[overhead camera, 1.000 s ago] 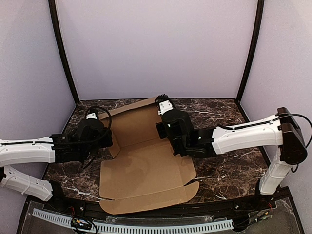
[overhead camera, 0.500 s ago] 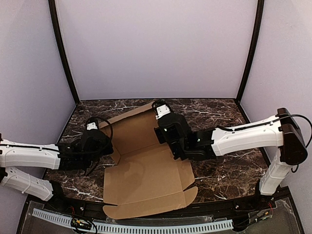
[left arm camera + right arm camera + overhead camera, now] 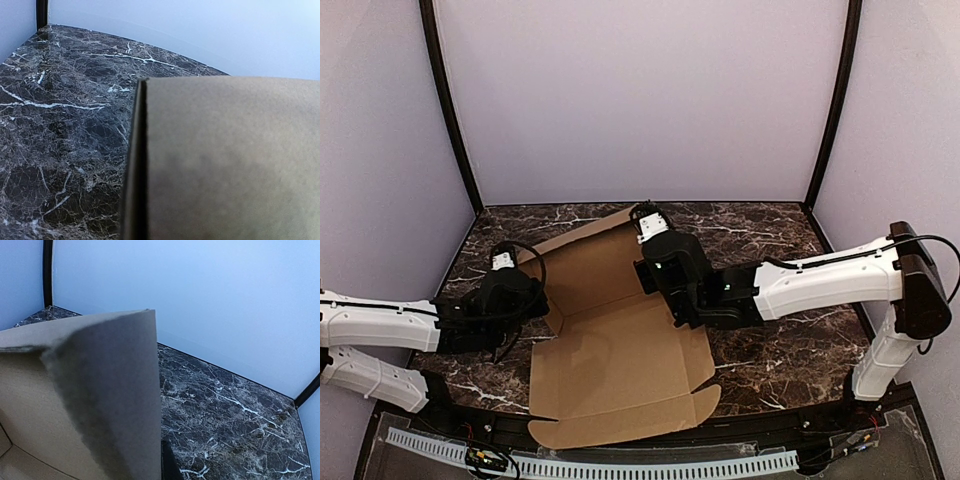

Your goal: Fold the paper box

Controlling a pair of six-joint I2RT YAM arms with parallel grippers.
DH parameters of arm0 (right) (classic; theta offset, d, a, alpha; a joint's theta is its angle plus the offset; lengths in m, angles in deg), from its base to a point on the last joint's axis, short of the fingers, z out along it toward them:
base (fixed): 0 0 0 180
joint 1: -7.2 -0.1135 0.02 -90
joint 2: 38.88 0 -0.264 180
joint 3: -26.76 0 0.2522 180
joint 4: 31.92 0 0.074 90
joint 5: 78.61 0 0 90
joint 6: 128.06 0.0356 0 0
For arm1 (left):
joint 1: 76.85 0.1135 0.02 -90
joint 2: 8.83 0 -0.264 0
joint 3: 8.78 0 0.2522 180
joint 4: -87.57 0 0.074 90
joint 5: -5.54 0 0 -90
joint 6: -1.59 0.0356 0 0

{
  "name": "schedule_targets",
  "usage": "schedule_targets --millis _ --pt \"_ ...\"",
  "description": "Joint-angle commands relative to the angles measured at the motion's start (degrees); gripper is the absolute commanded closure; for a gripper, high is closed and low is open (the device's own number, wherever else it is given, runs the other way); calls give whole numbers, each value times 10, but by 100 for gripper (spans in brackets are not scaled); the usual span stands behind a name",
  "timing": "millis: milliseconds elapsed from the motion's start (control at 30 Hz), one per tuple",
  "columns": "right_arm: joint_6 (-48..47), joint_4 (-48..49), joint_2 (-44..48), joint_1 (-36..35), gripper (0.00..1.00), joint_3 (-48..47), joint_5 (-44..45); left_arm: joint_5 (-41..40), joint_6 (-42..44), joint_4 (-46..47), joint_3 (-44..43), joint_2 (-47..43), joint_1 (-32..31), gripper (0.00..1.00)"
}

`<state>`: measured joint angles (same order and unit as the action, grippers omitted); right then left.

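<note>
The paper box (image 3: 620, 360) is a brown die-cut cardboard sheet lying flat mid-table, its rear panel tilted up. My left gripper (image 3: 534, 301) is at the sheet's left side flap and is shut on it. In the left wrist view the cardboard (image 3: 225, 160) fills the right side and hides the jaws. My right gripper (image 3: 651, 262) is shut on the right edge of the raised rear part. In the right wrist view the flap (image 3: 100, 390) stands close up, and one dark finger (image 3: 167, 462) shows beside its edge.
The table (image 3: 770, 360) is dark marble, walled by pale panels with black corner posts (image 3: 450, 110). A perforated white rail (image 3: 620, 465) runs along the near edge. The right arm's white link (image 3: 820, 280) stretches across the right half.
My left gripper has closed and slid a little nearer along the sheet's left flap. The sheet has shifted slightly and the right gripper has edged nearer with the rear panel.
</note>
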<state>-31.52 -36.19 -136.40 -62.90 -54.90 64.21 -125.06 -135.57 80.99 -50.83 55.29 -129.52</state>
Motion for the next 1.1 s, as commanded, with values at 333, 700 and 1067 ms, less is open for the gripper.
schedule_targets --millis 333,700,1067 --pt "33 90 -31 -20 100 -51 -40 5 -12 -53 -29 -11 -2 65" --pt "5 106 -56 5 100 -62 -39 36 -18 -142 -27 -77 -2 43" --pt "-17 122 -63 35 100 -53 -55 53 0 -233 -9 -179 -2 34"
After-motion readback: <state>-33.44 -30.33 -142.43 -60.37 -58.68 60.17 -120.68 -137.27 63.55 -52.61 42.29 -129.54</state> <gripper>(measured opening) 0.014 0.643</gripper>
